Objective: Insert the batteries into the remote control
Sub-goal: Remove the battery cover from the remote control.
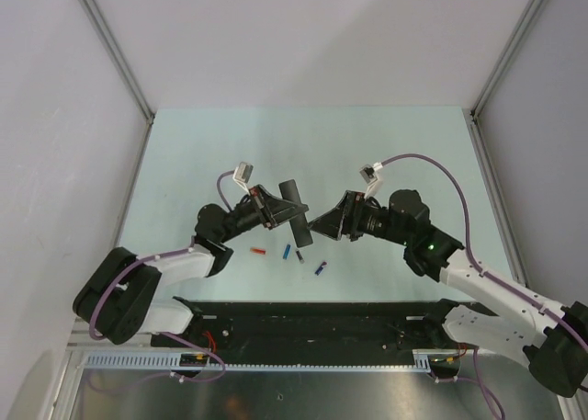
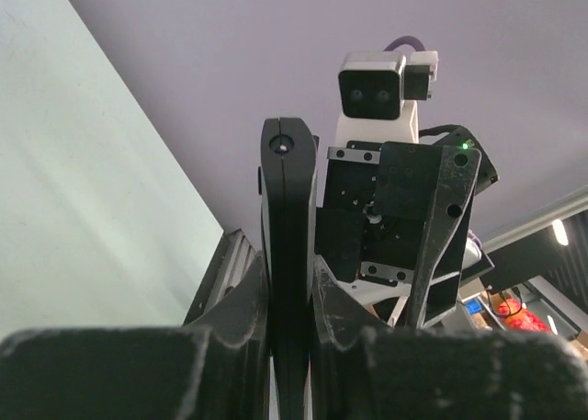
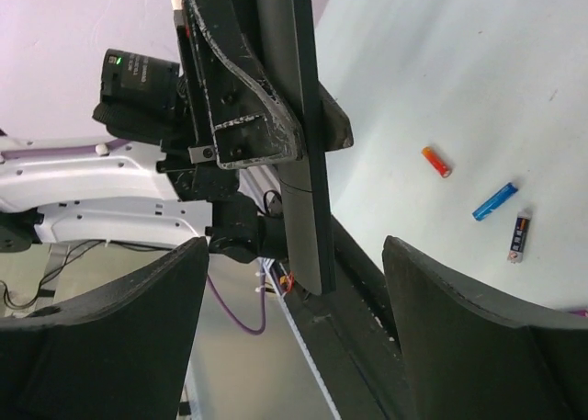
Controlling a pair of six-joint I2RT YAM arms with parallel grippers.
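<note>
- One remote control [image 1: 297, 216], a slim black bar, is held clear of the counter [image 1: 386, 153] at the centre of the overhead view. It runs almost top to bottom in that frame, and its battery recess cannot be made out in any view.
- The left end effector [image 1: 281, 214] is clamped tight across the remote's thin sides, roughly mid-length.
- The right end effector [image 1: 318, 224] holds nothing. Its fingers [image 3: 119, 328] stand wide apart on either side of the remote's lower end, without touching it.
- No cell is loaded. On the counter below the remote lie a dark battery [image 1: 300, 255], a blue battery [image 1: 287, 252] just left of it, a second blue battery [image 1: 321, 267] at lower right, and an orange cylinder [image 1: 258, 251] furthest left.
- Likely risks:
  - The single narrow grip could let the remote pivot or slip if the right fingers nudge its free end.
  - The small round cells could roll away under an off-centre pinch.
  - The right end effector could pick the wrong cylinder, or seat a cell the wrong way round.
</note>
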